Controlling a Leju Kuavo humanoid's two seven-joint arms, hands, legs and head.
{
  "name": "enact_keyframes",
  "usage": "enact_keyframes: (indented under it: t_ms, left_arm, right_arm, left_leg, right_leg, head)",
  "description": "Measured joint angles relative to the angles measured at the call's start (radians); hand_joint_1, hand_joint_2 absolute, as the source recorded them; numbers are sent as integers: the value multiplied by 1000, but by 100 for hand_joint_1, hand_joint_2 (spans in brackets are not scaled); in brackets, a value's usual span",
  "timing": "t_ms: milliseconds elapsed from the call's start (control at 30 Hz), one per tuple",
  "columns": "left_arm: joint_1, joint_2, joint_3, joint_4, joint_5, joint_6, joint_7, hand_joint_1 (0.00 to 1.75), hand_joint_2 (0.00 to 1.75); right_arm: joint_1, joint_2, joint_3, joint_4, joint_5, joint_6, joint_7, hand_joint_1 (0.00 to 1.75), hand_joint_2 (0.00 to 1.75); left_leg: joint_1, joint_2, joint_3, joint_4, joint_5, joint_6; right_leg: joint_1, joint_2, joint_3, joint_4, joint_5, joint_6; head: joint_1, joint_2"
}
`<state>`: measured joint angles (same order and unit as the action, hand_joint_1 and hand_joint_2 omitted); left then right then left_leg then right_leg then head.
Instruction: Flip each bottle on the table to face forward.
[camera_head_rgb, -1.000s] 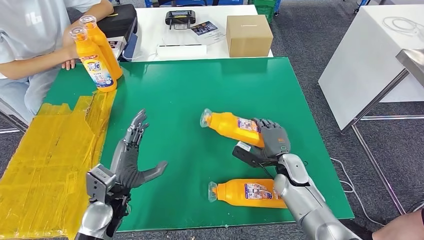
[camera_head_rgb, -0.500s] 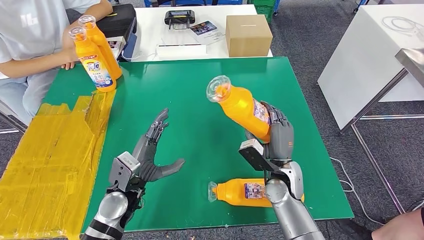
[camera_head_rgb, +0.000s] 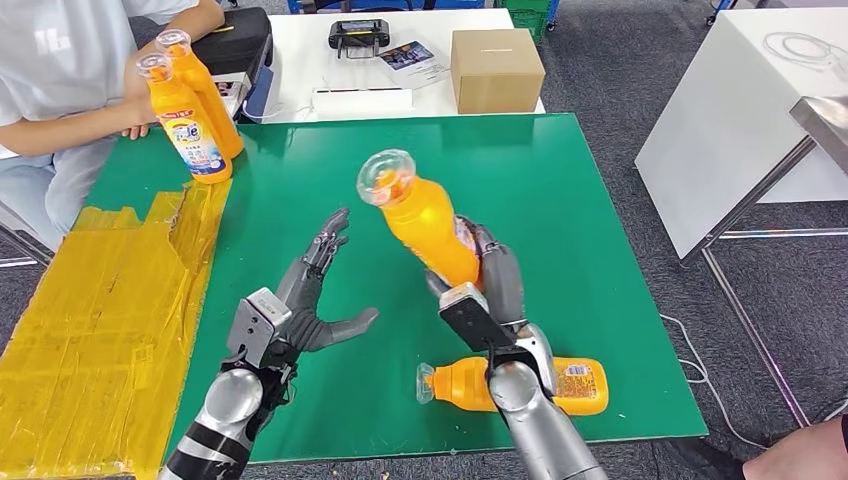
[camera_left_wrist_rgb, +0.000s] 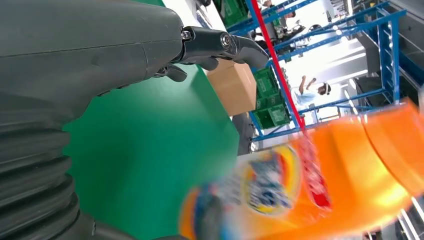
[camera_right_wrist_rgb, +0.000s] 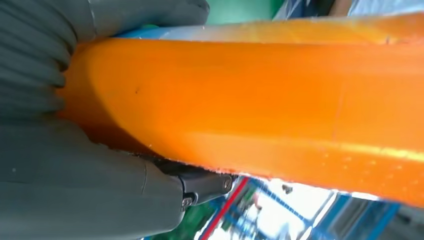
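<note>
My right hand grips an orange bottle by its lower body and holds it above the green table, tilted with its clear cap toward the left and up. In the right wrist view the orange bottle lies across my right hand. My left hand hovers open over the table to the left of the bottle, fingers spread; the blurred bottle shows beyond my left hand in the left wrist view. A second orange bottle lies on its side near the front edge. Two more bottles stand upright at the far left corner.
A person sits at the far left with a hand by the two upright bottles. Yellow taped sheeting covers the table's left side. Behind the green table a white table carries a cardboard box and a black device.
My right hand has lifted the bottle off the table and carried it left, tilting it up. My left hand has moved right toward it.
</note>
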<state>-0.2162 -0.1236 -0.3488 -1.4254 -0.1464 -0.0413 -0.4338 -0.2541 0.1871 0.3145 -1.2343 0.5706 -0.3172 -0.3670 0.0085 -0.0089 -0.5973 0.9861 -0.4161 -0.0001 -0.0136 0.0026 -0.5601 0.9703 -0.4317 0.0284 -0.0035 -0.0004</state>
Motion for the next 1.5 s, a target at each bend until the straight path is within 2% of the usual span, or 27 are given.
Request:
enact_keyframes:
  t_ms: [233, 567, 833, 967, 1000, 1500]
  left_arm:
    - [-23, -1, -16, 7, 16, -10, 7, 0, 175]
    - [-48, -2, -14, 24, 64, -25, 16, 0, 175]
    - [-50, -2, -10, 40, 112, -39, 18, 1, 175]
    - [-50, -3, -3, 45, 139, -38, 21, 170, 175]
    - [-49, -5, -1, 46, 144, -38, 21, 175, 175]
    - [-46, -9, 9, 48, 171, -20, 10, 175, 175]
  right_arm:
    - [-40, 58, 93, 123, -11, 33, -3, 168, 175]
    - [-72, 102, 167, 232, 6, 40, -5, 169, 175]
    - [-92, 115, 189, 287, 2, 25, -6, 170, 175]
    - [-98, 116, 198, 303, 0, 14, -6, 171, 175]
    - [-99, 116, 200, 306, 0, 12, -6, 171, 175]
    - [-103, 118, 211, 325, -15, -5, -18, 172, 175]
  left_leg:
    - [1, 0, 0, 0, 0, 0]
    - [0, 0, -1, 0, 0, 0]
    - [0, 0, -1, 0, 0, 0]
    - [0, 0, -1, 0, 0, 0]
    - [0, 0, -1, 0, 0, 0]
    - [0, 0, -1, 0, 0, 0]
  right_leg:
    - [1, 0, 0, 0, 0, 0]
    - [0, 0, -1, 0, 0, 0]
    - [0, 0, -1, 0, 0, 0]
    - [0, 0, -1, 0, 0, 0]
    - [0, 0, -1, 0, 0, 0]
    - [0, 0, -1, 0, 0, 0]
  head:
    - [0, 0]
    - [0, 0]
    - [0, 0]
    - [0, 0]
    - [0, 0]
    - [0, 0]
